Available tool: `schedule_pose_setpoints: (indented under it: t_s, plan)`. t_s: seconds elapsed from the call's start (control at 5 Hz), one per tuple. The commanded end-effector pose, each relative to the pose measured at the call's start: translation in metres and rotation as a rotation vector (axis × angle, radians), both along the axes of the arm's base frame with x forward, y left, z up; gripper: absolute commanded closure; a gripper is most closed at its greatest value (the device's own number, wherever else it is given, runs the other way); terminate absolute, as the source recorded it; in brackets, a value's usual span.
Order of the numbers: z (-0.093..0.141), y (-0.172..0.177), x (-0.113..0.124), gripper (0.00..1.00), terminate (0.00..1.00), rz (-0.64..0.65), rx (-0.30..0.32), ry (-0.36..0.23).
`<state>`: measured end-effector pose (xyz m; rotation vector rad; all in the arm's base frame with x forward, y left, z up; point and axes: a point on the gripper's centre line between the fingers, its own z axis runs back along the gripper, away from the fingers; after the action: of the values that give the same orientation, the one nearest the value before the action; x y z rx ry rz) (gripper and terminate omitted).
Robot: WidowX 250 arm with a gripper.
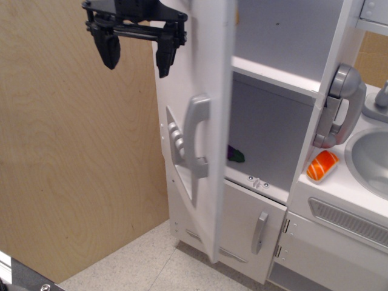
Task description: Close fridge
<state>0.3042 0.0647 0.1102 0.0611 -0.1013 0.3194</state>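
Note:
The white toy fridge (285, 79) stands at centre right with white shelves inside. Its large door (209, 54) is partly swung shut, its outer face toward me, showing the vertical grey handle (195, 134) and the grey dispenser panel (177, 148). My black gripper (138, 53) is open and empty at the top left, just left of the door's outer face, its right finger close to the door. Only the tip of a purple eggplant toy (236, 154) shows behind the door edge.
A smaller lower white door with a short grey handle (259, 232) sits under the fridge opening. A grey toy phone (338, 106) hangs on the fridge's right side. An orange toy (322, 165) lies by the sink (370, 159). A plywood wall (66, 176) is at left.

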Motion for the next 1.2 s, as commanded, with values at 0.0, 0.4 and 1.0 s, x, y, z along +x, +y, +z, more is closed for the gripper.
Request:
schedule_pose_setpoints:
  t_s: [0.0, 0.4, 1.0]
  plan:
    - [0.007, -0.001, 0.045, 0.00, 0.00, 0.052, 0.050, -0.079]
    - [0.004, 0.000, 0.079, 0.00, 0.00, 0.105, 0.055, -0.081]
    - [0.005, -0.001, 0.099, 0.00, 0.00, 0.143, 0.046, -0.093]
